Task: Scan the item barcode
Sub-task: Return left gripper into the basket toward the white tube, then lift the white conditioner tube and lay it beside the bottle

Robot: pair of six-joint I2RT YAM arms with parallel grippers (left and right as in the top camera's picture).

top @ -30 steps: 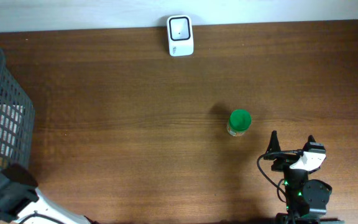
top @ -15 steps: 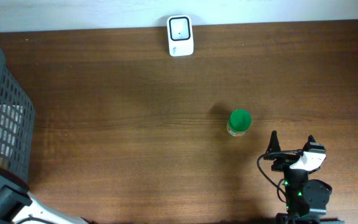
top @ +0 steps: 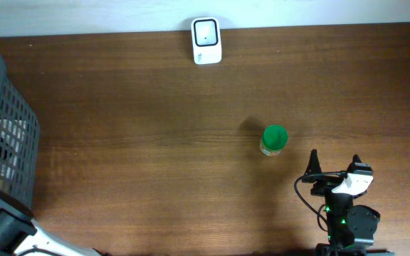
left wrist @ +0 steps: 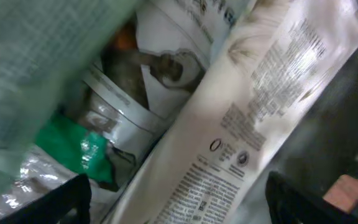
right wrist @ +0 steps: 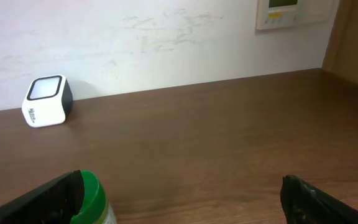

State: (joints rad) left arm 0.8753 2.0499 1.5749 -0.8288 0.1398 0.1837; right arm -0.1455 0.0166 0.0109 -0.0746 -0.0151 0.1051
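Left end effector [left wrist: 178, 198] spread wide — right end effector [right wrist: 179, 196] likewise.

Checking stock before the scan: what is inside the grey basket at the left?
The basket holds packaged goods: a long white printed packet, a green wrapper, a white picture-printed tub. Anything underneath is covered.

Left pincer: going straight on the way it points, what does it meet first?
Most likely the white printed packet, which fills the line ahead of the left pincer inside the basket. Depth is unclear, but it looks close.
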